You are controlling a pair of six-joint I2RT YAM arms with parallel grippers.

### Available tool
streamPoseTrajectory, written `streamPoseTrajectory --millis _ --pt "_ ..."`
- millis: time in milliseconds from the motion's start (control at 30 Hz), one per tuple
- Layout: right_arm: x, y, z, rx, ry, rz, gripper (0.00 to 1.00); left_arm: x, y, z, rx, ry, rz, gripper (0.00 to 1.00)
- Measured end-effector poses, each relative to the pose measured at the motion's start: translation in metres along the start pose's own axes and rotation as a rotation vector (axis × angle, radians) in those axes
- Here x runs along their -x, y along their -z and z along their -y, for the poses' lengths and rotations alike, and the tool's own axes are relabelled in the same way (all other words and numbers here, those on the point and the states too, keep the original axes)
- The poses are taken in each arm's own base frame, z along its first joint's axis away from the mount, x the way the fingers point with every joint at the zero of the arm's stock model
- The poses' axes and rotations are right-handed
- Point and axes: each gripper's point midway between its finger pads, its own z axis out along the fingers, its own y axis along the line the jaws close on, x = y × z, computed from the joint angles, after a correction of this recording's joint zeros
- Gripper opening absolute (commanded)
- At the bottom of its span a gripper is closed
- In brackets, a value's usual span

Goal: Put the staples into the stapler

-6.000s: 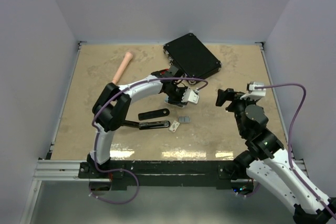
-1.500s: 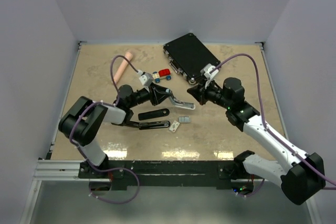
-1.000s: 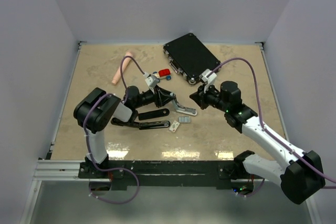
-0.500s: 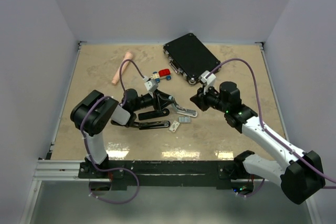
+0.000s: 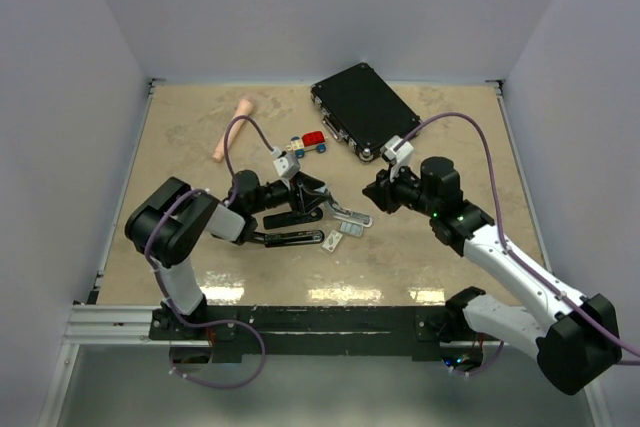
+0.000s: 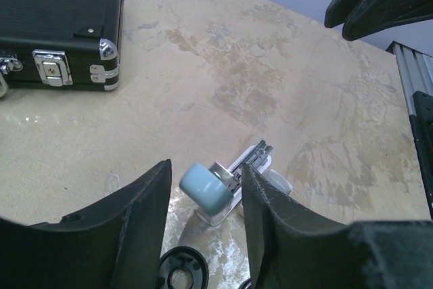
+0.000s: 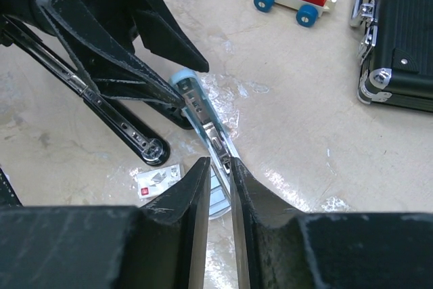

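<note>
Staples (image 5: 350,229) loose beside the stapler's silver rail (image 5: 346,215)
They lie flat just on the rail's near side, roughly parallel; right gripper (image 5: 373,193), narrowly parted and empty, hovers closest, while left gripper (image 5: 318,199) straddles the rail's blue cap (image 6: 206,191), jaws apart.

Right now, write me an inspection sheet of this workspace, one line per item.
Surface: tan stone-patterned table, glare patches near the front edge.
Job's things: silvery stapler with a pale blue tip lies opened; staples flat on the table next to a small white box, not loaded.
Clutter: black case at the back, toy car, pink handle.
Pincers: left pincer open, blue tip between its fingers; right pincer at a narrow gap above the stapler, empty.
Cables: purple cables loop above both arms, no snag seen.
Surroundings: plain pale walls on three sides, metal frame in front.
</note>
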Motion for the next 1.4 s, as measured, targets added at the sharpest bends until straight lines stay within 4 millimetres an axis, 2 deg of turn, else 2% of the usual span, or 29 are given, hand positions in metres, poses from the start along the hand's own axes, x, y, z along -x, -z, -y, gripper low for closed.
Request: streamPoseTrajectory --millis 267,400,500,633,733,900,1000,1100,1200,1400 --pt "-0.004 0.001 0.000 0.000 -0.005 -0.015 0.33 0.007 0.001 0.003 -0.003 -0.022 0.014 0.66" --pt "-0.008 0.002 -0.001 0.000 -0.015 -0.031 0.43 0.016 0.009 0.007 0.019 -0.038 0.029 0.79" --pt "-0.011 0.002 -0.002 0.001 -0.038 -0.048 0.49 0.042 0.016 0.011 0.055 -0.086 0.086 0.86" --pt "-0.022 -0.004 -0.007 0.011 -0.095 -0.101 0.49 0.099 0.035 0.019 0.138 -0.181 0.203 0.91" --pt "-0.038 -0.014 -0.020 0.041 -0.148 -0.163 0.50 0.137 0.054 0.022 0.229 -0.232 0.266 0.93" --pt "-0.066 -0.032 -0.050 0.102 -0.211 -0.258 0.52 0.174 0.093 0.026 0.391 -0.295 0.305 0.96" --pt "-0.084 -0.041 -0.057 0.107 -0.243 -0.310 0.56 0.180 0.115 0.024 0.487 -0.333 0.290 0.98" --pt "-0.100 -0.050 -0.062 0.099 -0.258 -0.351 0.60 0.177 0.134 0.017 0.579 -0.366 0.250 0.99" --pt "-0.105 -0.056 -0.075 0.124 -0.237 -0.359 0.70 0.174 0.153 0.008 0.685 -0.386 0.217 0.98" --pt "-0.104 -0.068 -0.111 0.220 -0.115 -0.347 0.80 0.164 0.190 -0.005 0.862 -0.420 0.193 0.98"
